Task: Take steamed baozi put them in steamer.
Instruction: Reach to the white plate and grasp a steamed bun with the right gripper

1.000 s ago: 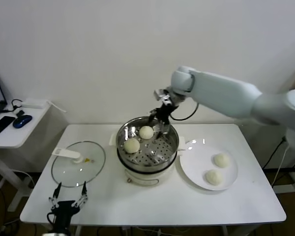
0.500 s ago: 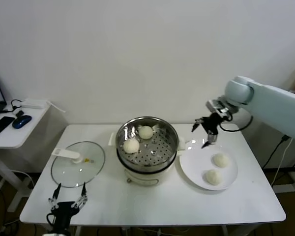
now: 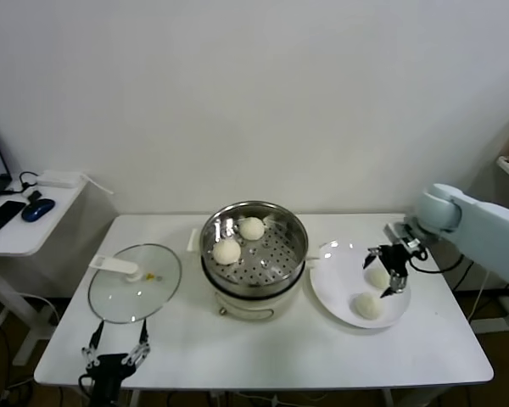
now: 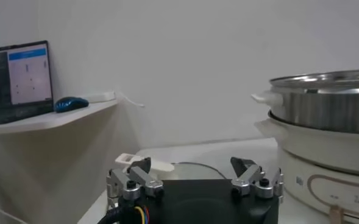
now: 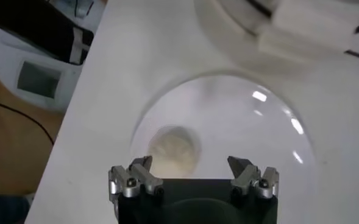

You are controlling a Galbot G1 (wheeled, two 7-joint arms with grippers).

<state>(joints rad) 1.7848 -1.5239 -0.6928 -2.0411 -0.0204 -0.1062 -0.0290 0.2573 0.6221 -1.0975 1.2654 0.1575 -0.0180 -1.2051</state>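
Two baozi (image 3: 227,251) sit in the steamer (image 3: 254,216) mid-frame. The right gripper (image 3: 388,273), fingers wide and empty, hovers over the plate (image 3: 331,292) on the right, probably above the nearer bun (image 3: 377,276). Next: drop down and close on it. The left gripper (image 3: 117,349) is parked low, fingers apart.

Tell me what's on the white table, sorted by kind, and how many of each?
Steamed baozi: 4, two in the steamer, two on the plate
Steamer on its white pot base: 1
White plate: 1
Glass lid: 1
Total: 7
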